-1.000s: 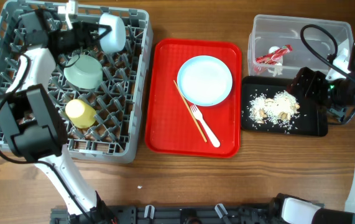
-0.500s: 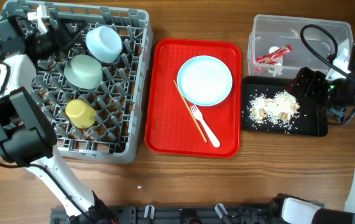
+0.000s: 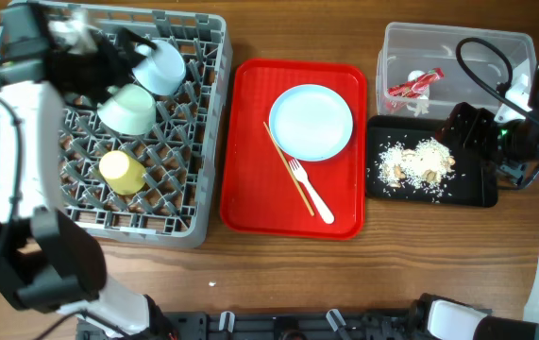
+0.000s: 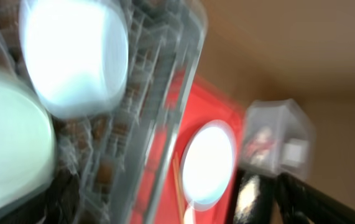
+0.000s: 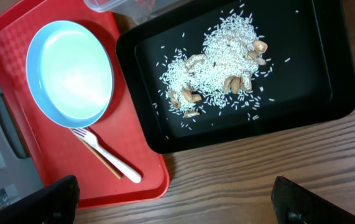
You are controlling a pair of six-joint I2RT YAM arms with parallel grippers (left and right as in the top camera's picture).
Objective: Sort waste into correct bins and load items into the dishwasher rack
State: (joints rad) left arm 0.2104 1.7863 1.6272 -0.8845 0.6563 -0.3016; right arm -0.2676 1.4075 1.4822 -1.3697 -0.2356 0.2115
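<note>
In the dishwasher rack (image 3: 170, 194) the white bowl (image 3: 160, 64) lies at 1 to 2 o'clock, with the pale green bowl (image 3: 126, 110) just beside it at 7 o'clock. The left jaws are nearby but blurred, and they are open. The right jaws gape wide and empty above the black tray (image 5: 314, 81) of rice (image 5: 221, 50).

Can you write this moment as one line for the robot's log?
rack: white bowl, green bowl, yellow cup | red tray: plate, fork, chopsticks | right gripper: open | left gripper: open
</note>
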